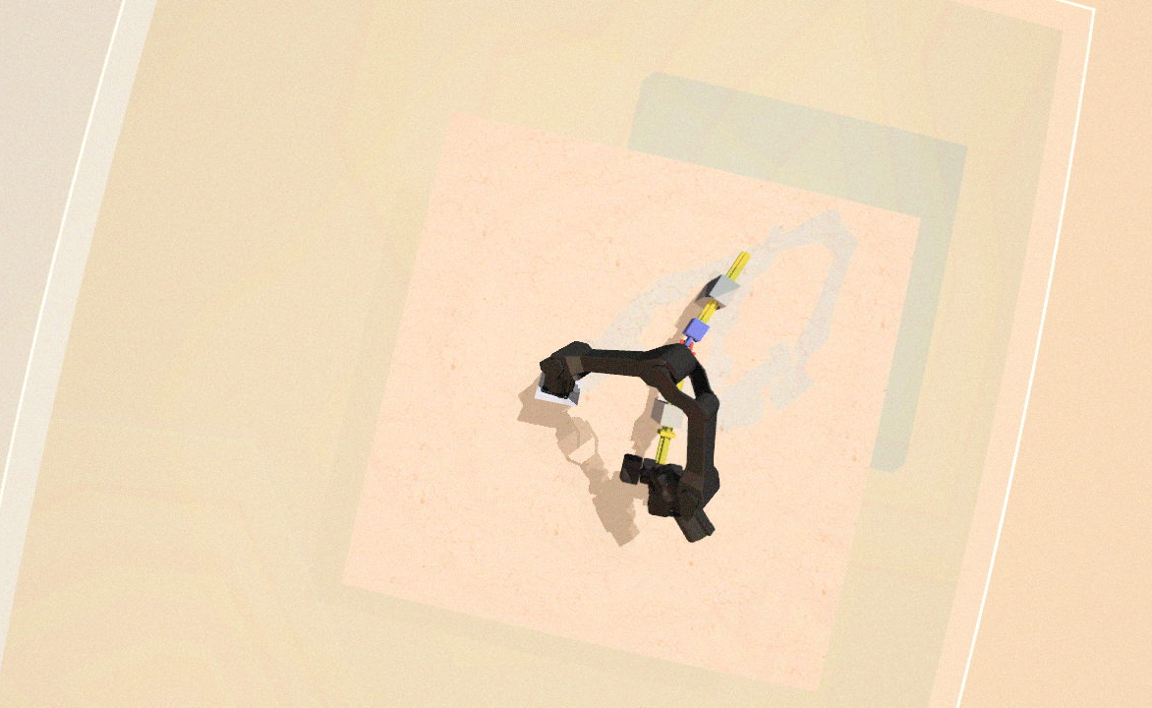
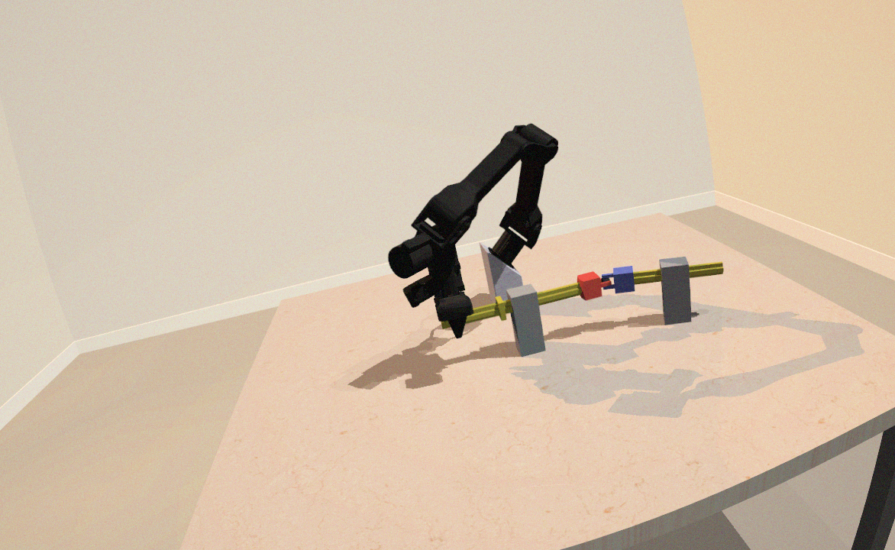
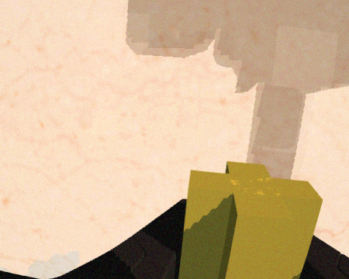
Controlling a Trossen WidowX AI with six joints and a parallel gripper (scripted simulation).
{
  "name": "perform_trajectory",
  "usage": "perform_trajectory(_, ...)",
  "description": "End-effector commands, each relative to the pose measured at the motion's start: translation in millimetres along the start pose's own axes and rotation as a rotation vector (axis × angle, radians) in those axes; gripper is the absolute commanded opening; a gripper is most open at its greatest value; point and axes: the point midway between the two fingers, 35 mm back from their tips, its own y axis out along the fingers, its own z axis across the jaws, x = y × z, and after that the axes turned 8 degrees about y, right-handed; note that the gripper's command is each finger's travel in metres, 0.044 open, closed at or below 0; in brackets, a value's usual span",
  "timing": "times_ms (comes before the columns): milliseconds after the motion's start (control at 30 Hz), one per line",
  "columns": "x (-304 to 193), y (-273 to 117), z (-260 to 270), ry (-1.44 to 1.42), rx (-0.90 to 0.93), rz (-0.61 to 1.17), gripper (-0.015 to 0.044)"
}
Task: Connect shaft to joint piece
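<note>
The first shaft (image 1: 741, 262) (image 2: 707, 269) sits in its grey block (image 1: 724, 290) (image 2: 675, 294) and ends in a blue fork piece (image 1: 695, 329) (image 2: 623, 279). The hinged red joint piece (image 2: 589, 285) points along the second shaft (image 1: 662, 450) (image 2: 557, 295) (image 3: 275, 232). In the exterior view that shaft's front end meets the red piece; its tip is hidden, so its depth inside cannot be told. Its collar (image 1: 667, 433) (image 2: 501, 307) is close against the second block (image 1: 673, 414) (image 2: 527, 325); contact is unclear. My gripper (image 1: 661, 471) (image 2: 459, 320) (image 3: 223, 215) is shut on the second shaft's rear end.
The arm's base (image 1: 553, 395) (image 2: 502, 273) stands beside the shafts. The arm (image 1: 702, 440) (image 2: 531, 170) arches over the second block and mostly covers the red piece in the top view. Both blocks stand on the table (image 1: 475, 493) (image 2: 402, 464).
</note>
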Motion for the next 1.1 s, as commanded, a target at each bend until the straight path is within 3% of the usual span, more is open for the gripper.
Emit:
perform_trajectory(0, -8, 0, -1, 0.001, 0.004, 0.010, 0.0000)
perform_trajectory(667, -14, 0, -2, 0.001, 0.000, 0.000, 0.0000)
perform_trajectory(767, -14, 0, -2, 0.001, 0.000, 0.000, 0.0067)
perform_trajectory(933, -14, 0, -2, 0.001, 0.000, 0.000, 0.0067)
perform_trajectory(1067, -14, 0, -2, 0.001, 0.000, 0.000, 0.0172)
